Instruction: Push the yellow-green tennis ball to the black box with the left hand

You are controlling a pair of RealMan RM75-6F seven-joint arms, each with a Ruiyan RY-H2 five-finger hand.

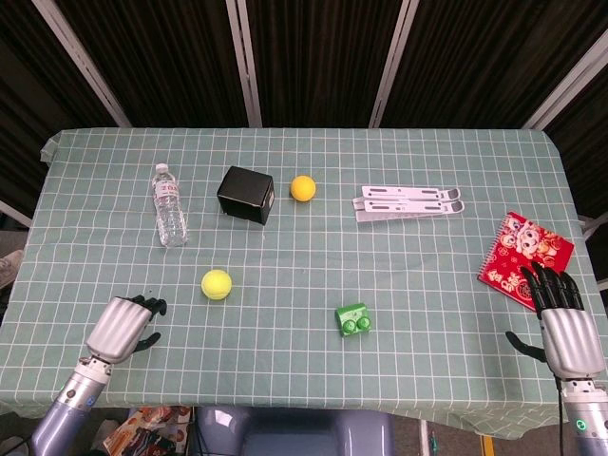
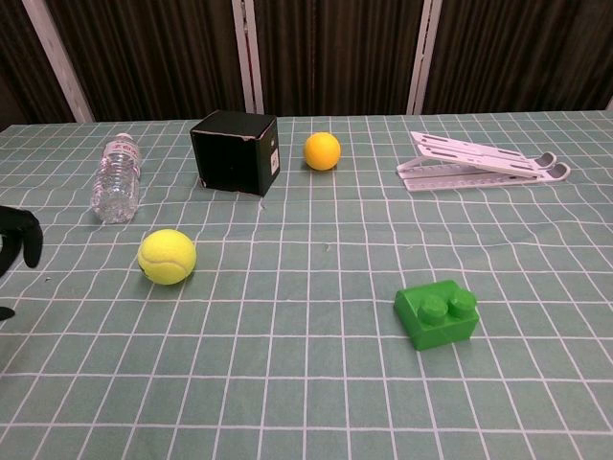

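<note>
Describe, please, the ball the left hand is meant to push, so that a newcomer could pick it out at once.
Start at the black box toward the far left of the checked table, then come toward the near edge. The yellow-green tennis ball lies alone there, right of the left hand. Unlike the smooth orange ball beside the box, it is fuzzy, seamed and nearer the robot.

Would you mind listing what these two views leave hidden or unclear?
- Left hand: chest view's left edge cuts off all but dark fingertips.
- Right hand: outside the chest view entirely.
- Water bottle label: too small to read in either view.
- Black box: its far sides face away.
</note>
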